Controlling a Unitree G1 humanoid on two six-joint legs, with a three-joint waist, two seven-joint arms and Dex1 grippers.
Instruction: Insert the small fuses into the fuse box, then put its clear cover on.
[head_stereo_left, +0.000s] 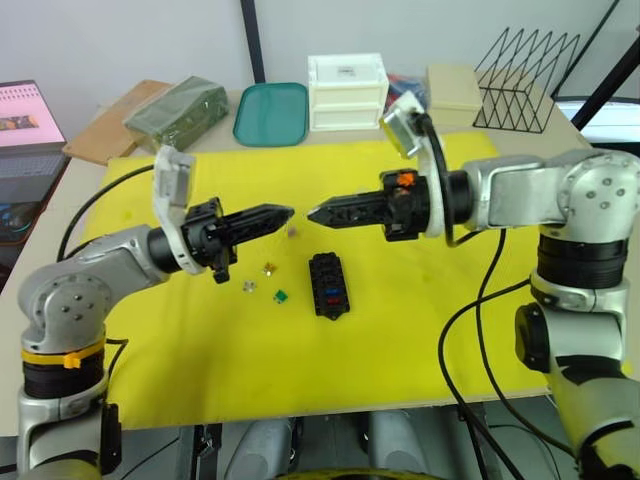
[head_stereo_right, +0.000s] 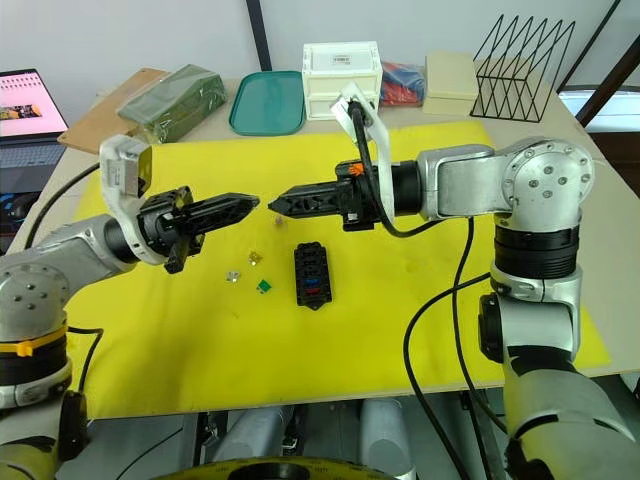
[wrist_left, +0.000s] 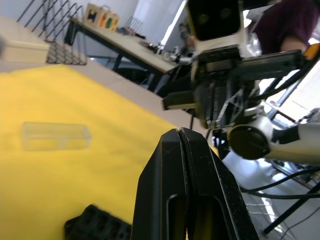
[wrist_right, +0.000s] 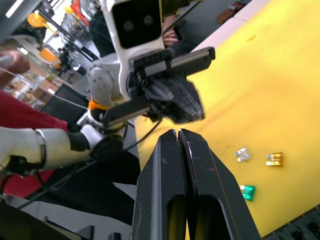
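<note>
Hovering tip to tip in the middle of the head view, the left gripper (head_stereo_left: 285, 212) and right gripper (head_stereo_left: 315, 213) are both pressed closed and carry nothing. Below them on the yellow mat (head_stereo_left: 400, 330) sits the fuse box (head_stereo_left: 327, 284), some slots already showing red and blue; loose small fuses (head_stereo_left: 270, 268) lie just left of it.

Left wrist view: the clear cover (wrist_left: 55, 136) lies on the mat at mid-left, apart from the box. It looks light, slick and easily scratched; pinching its long side walls seems safest.

Right wrist view: three fuses, clear, amber and green (wrist_right: 247, 190), rest at lower right. Tiny, rigid and slippery, each is probably best taken by its plastic head, blades downward.
</note>
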